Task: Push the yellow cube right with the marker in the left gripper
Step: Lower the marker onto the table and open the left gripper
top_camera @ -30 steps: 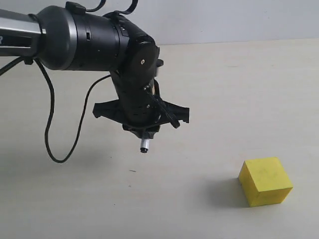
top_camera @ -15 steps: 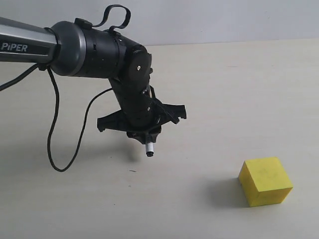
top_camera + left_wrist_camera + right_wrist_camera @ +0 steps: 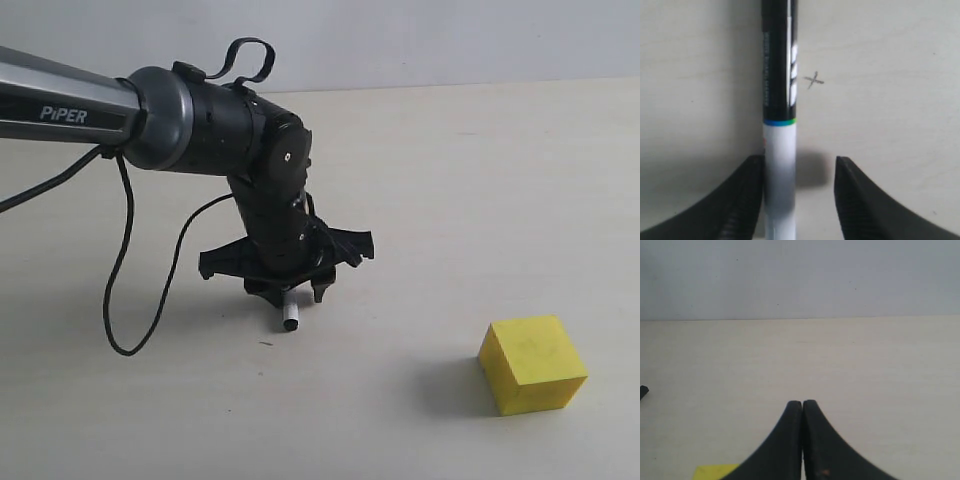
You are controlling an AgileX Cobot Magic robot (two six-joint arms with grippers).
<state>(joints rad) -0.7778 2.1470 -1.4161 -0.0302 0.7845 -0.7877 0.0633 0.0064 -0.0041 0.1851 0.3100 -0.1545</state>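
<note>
Well to the left of the bright yellow foam-like cube (image 3: 532,364), which sat untouched on the pale tabletop (image 3: 470,180), the black left gripper (image 3: 288,292) pointed downward. The slim black-and-white marker (image 3: 291,317) jutted from its jaws, tip low over the surface. The jaws were opening around the marker, and the wrist view showed a gap beside one finger (image 3: 860,200). The marker stood nearly upright, so the cube's left face lay rightward of its tip. The right gripper (image 3: 802,405) was pressed closed, empty.

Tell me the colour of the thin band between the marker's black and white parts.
Blue-green, a thin band on the marker; clearest in the left wrist view.
</note>
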